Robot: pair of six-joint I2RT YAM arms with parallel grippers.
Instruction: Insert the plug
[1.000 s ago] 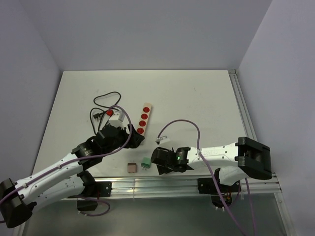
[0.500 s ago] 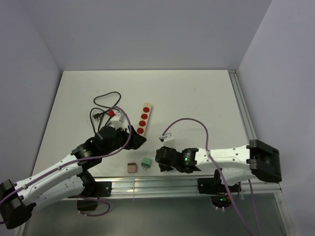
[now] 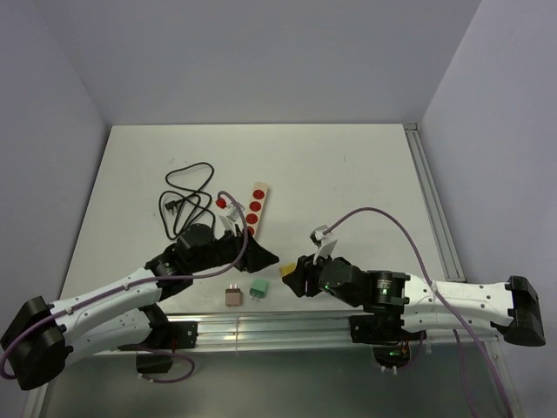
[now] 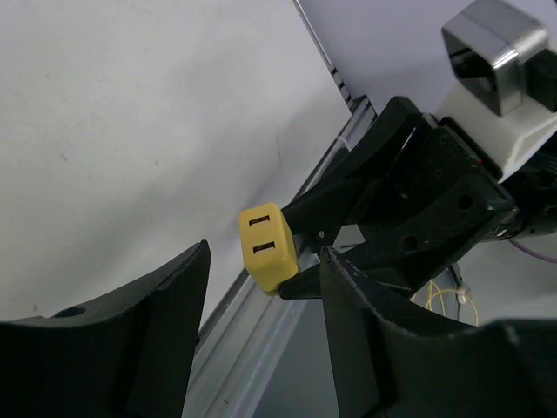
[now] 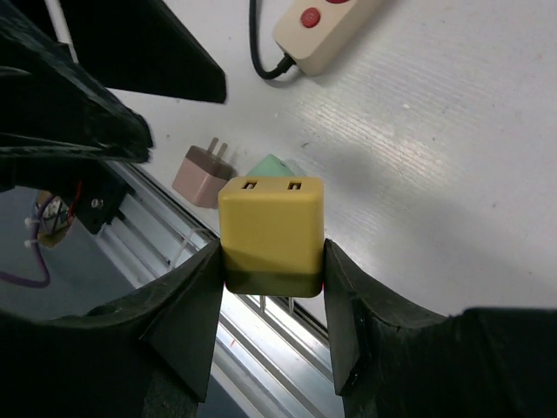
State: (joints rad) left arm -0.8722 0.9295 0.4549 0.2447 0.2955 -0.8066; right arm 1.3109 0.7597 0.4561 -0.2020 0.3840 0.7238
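Right jaws clamped on yellow plug (image 5: 271, 233), gripping its flat sides. Left jaws apart, empty. Plug looks light, rigid, slick: side grip suits.

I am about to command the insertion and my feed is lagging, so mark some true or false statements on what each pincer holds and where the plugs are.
1. The right pincer is shut on the yellow plug. True.
2. The left pincer is clamped on the power strip. False: it is open and grips nothing, and it sits close to the yellow plug.
3. The green plug and the brown plug lie side by side on the table near its front edge. True.
4. The yellow plug is seated in the power strip. False: it is held in the right pincer, away from the strip.
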